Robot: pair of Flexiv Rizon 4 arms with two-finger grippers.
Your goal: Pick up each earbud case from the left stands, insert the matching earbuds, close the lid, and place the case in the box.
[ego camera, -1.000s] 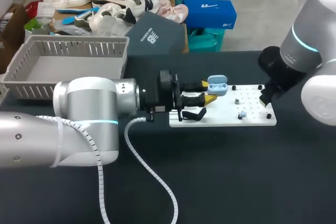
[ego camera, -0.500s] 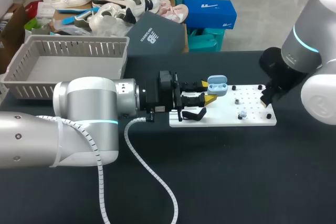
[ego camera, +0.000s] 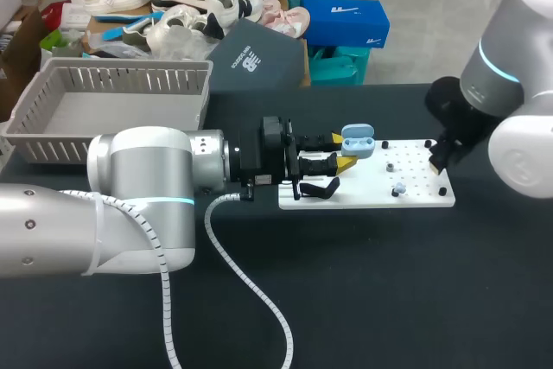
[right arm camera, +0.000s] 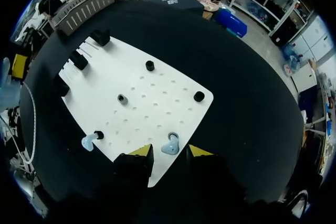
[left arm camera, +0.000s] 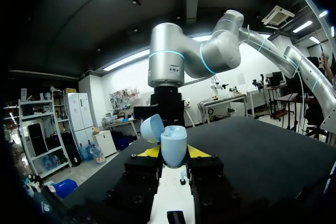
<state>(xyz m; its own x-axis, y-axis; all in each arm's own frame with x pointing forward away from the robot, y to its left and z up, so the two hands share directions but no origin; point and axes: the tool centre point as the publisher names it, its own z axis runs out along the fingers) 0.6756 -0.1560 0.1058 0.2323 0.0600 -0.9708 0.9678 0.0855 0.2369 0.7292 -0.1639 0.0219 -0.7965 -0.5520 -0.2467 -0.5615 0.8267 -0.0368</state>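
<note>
Left pincer (left arm camera: 173, 155) is clenched on the small light blue plastic earbud case (left arm camera: 174, 144), with one yellow tip on each side of it. The case's round lid (left arm camera: 150, 128) is open and tips back. The case is held up over the middle of the flat white board with little holes (ego camera: 367, 186), which lies on the black surface (ego camera: 389, 283).

The right pincer (right arm camera: 169, 153) is at one end of the board. Its two yellow tips are apart. A little light blue earbud (right arm camera: 170, 145) lies on the board between the tips. A second light blue earbud (right arm camera: 88, 141) sits by a black peg (right arm camera: 98, 135), near the board's edge.

The grey plastic box with slotted walls (ego camera: 130, 79) stands on the surface, well apart from the board.
</note>
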